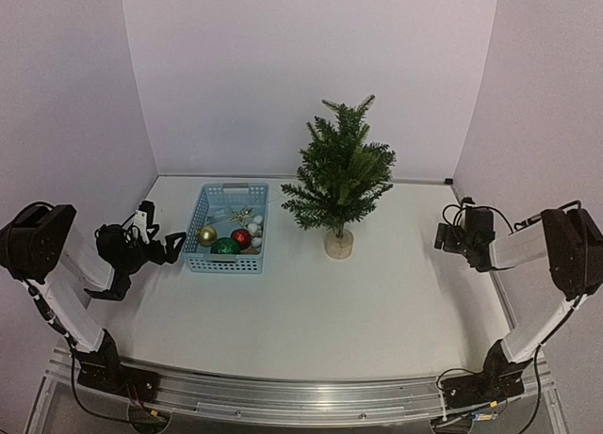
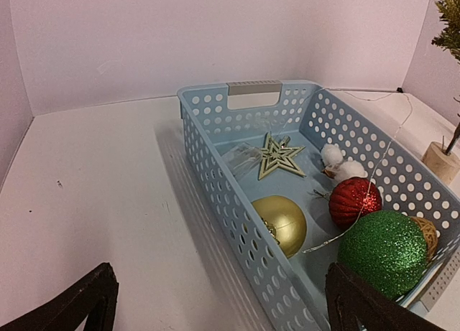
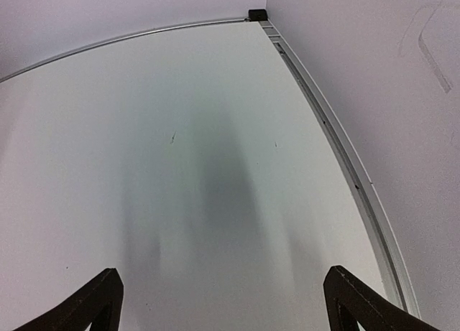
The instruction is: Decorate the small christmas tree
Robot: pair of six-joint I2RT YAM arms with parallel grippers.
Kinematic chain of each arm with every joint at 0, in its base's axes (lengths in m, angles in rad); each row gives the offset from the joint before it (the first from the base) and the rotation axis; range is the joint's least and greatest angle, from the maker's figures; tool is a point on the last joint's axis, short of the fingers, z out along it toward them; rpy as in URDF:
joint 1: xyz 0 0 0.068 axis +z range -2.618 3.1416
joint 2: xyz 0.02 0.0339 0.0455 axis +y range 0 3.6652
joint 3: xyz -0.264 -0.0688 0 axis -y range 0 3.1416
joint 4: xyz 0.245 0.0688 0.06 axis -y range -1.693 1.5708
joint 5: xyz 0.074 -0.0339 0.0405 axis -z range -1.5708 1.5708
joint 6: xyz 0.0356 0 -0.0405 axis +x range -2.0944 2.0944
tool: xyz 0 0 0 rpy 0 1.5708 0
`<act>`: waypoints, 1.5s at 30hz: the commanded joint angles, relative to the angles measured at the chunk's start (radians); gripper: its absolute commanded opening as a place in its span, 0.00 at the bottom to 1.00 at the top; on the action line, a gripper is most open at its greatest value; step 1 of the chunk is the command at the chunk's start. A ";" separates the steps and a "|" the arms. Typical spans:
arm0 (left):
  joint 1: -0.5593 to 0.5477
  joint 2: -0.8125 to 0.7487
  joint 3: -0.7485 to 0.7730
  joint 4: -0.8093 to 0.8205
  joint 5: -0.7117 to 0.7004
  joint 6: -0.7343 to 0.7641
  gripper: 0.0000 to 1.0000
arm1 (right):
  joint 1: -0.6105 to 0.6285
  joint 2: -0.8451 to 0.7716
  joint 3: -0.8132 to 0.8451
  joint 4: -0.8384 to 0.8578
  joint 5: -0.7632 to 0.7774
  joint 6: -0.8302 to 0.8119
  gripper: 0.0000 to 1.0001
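One small christmas tree [image 1: 339, 175] is standing upright and undecorated, between my two arms. Just left of the tree, a blue basket [image 1: 196, 229] is keeping the gold ball [image 1: 206, 234], red ball [image 1: 241, 237], green ball [image 1: 224, 247] and star [image 1: 240, 215] together for picking. Farther left, I am hovering my left gripper [image 2: 219, 295], jaws spread, facing that basket. Well right of the tree, my right gripper [image 3: 219, 295] is moving, likewise unclenched.

place: lab test cell | cues: white walls [image 1: 301, 67], aluminium rail [image 1: 283, 396]

Lighting bright and diffuse. Soft broad shadow on the table [image 3: 86, 130] in right wrist view. Its edge rail [image 3: 356, 187] bows: wide-angle distortion. Focus sharp.
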 commanded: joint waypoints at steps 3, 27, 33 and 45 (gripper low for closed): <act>-0.002 -0.024 0.000 0.022 -0.002 -0.005 1.00 | 0.002 -0.196 0.013 -0.009 -0.046 0.010 0.97; -0.192 0.199 1.169 -1.446 0.040 0.385 1.00 | 0.004 -0.314 0.354 -0.141 -0.545 0.197 0.89; -0.206 0.500 1.602 -1.648 0.017 0.235 0.79 | 0.006 -0.328 0.328 -0.141 -0.593 0.270 0.86; -0.256 0.707 1.798 -1.769 -0.086 0.253 0.72 | 0.048 -0.370 0.292 -0.141 -0.563 0.300 0.85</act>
